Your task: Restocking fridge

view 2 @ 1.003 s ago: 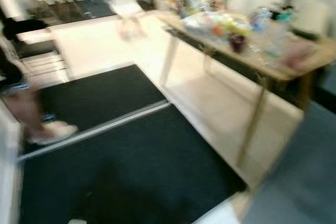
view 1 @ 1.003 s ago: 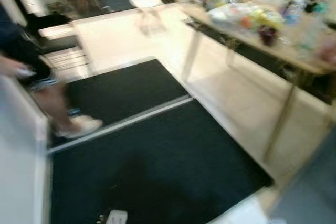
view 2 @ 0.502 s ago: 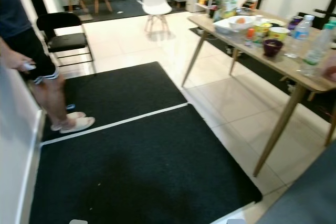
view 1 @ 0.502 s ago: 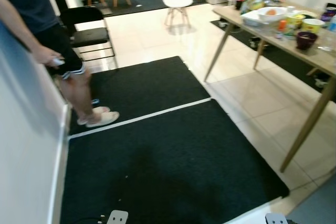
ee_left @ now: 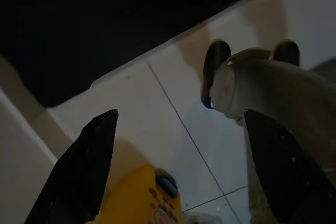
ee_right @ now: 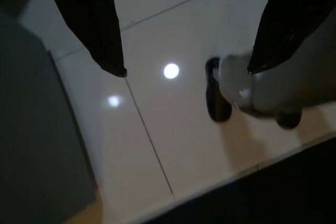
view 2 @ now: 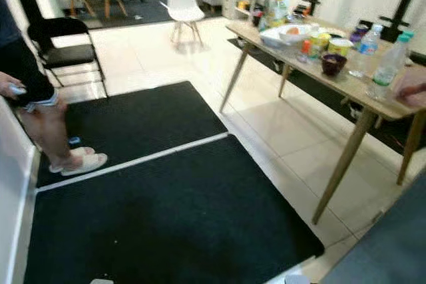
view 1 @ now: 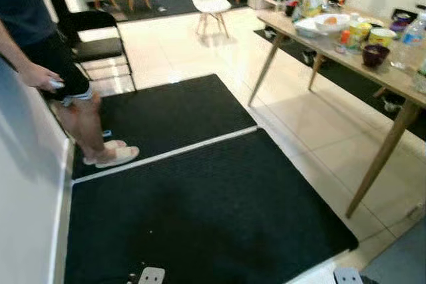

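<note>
Both pincers hang released over the floor tiles: left pincer (ee_left: 173, 171), right pincer (ee_right: 184, 51). Bottles (view 2: 389, 58) wait on the worktop (view 2: 373, 94). Walking over, the robot might clip the person (view 1: 46, 64).

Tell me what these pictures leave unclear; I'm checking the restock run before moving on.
- Person: head views, cut off above the chest by the top edge.
- Yellow item: left wrist view, cut by the bottom edge, dark; unidentifiable.
- Table items: labels too small and blurred to read.
- Fridge: cannot be made out.
- Grey surface: cut by the corner.
</note>
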`<state>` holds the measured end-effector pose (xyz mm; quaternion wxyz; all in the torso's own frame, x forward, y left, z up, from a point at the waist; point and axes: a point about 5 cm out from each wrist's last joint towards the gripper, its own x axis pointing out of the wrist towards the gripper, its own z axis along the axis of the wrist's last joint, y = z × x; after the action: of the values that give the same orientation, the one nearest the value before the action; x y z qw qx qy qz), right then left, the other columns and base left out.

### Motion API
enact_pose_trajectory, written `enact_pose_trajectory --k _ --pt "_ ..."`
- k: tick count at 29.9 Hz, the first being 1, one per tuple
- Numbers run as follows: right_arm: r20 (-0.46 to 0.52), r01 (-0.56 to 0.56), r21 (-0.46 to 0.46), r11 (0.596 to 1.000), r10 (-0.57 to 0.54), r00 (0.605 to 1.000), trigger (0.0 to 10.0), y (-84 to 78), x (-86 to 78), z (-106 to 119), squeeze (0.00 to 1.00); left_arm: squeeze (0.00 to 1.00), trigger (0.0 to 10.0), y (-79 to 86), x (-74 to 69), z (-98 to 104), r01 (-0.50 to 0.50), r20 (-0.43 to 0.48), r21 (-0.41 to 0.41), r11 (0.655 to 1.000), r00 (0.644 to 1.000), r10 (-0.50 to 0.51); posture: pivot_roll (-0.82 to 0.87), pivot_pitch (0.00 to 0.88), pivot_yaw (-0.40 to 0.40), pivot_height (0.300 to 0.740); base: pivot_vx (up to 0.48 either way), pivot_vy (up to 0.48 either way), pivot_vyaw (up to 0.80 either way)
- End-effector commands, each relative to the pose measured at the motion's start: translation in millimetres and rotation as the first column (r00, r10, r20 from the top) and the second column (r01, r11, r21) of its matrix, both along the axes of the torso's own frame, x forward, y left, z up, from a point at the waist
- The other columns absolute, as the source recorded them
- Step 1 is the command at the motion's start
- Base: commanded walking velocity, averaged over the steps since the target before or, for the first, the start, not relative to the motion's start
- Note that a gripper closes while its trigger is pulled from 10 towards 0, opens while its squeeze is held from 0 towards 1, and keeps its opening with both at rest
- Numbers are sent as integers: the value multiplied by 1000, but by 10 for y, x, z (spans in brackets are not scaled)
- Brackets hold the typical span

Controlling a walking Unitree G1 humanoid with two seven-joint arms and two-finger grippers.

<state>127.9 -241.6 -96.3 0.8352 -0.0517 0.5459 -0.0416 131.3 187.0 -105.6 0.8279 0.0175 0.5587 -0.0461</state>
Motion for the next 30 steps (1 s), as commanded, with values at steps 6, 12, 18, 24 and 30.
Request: enact_pose_trajectory --k 6,12,18,24,30 --pt "1 18 -3 1000 -18 1000 10000 -6 3 1 0 0 10000 -18 25 6 13 2 1 1000 1000 -13 -64 0 5 740 250 0 0" --pt "1 21 -6 1000 -21 1000 10000 -8 4 2 0 0 10000 -16 15 3 16 0 -1 1000 1000 -16 -63 0 7 740 247 0 0" --pt "0 23 -6 1000 -23 1000 10000 -8 5 2 0 0 10000 -4 -9 -3 19 -5 1 1000 1000 -19 -64 0 7 740 251 0 0" --pt "-2 23 -10 1000 -23 1000 10000 -10 2 1 0 0 10000 3 -28 -8 22 -10 2 1000 1000 -22 -64 0 7 740 249 0 0" --pt "-12 25 -17 1000 -25 1000 10000 -17 -10 -2 0 0 10000 -50 -13 -10 26 -8 -5 1000 1000 -26 -64 0 4 740 251 0 -394"
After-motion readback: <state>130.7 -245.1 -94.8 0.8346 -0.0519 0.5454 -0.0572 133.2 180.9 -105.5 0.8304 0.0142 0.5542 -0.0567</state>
